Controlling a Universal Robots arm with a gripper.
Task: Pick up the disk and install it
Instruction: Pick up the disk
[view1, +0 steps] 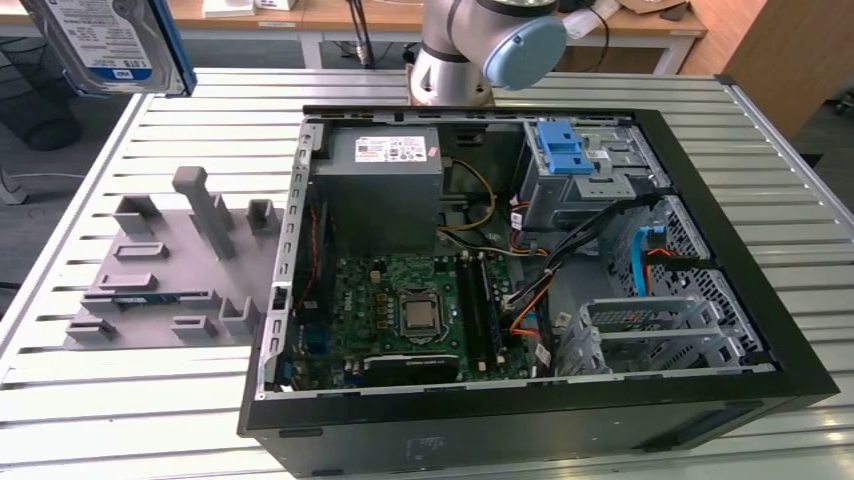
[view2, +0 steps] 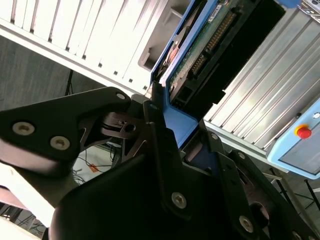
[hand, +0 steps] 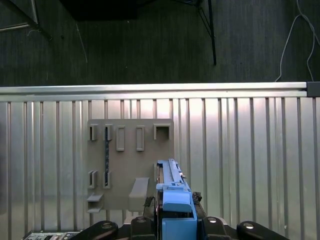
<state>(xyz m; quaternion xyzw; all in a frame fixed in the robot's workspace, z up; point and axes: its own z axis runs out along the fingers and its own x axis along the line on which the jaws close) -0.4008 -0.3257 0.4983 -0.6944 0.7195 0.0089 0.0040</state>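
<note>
Claw: gripper (view2: 180, 125) clamped on the disk (view2: 210, 45), with a black finger (view2: 156, 120) on either side of its blue rail frame and no gap visible.
Disk location: held in the air, clear of the table (view1: 200, 400), high at the exterior view's left (label side faces that camera).
Disk pose: the first wrist view shows it edge-on above the slatted table, over the near edge of the grey fixture (hand: 130, 160).
Long axis: runs crosswise to the fingers, with the connector end facing the second wrist camera.
Key relation: the disk is already in the claw, so what matters is disk to case. The open computer case (view1: 534, 420) lies toward the exterior view's right of the disk, well apart from it, and its drive bays sit on the case's far side in that direction.
Bays: blue-latched bay (view1: 567, 150) and a bare perforated cage (view1: 654, 325), so I count two.
Nearer arm: only one arm here, so no choice to make.
Counts: disk 1, gripper 1, case 1, fixture 1, power supply (view1: 380, 180) 1, motherboard (view1: 414, 310) 1.
Task state: pick-up looks done; the disk is not yet in any bay.
</note>
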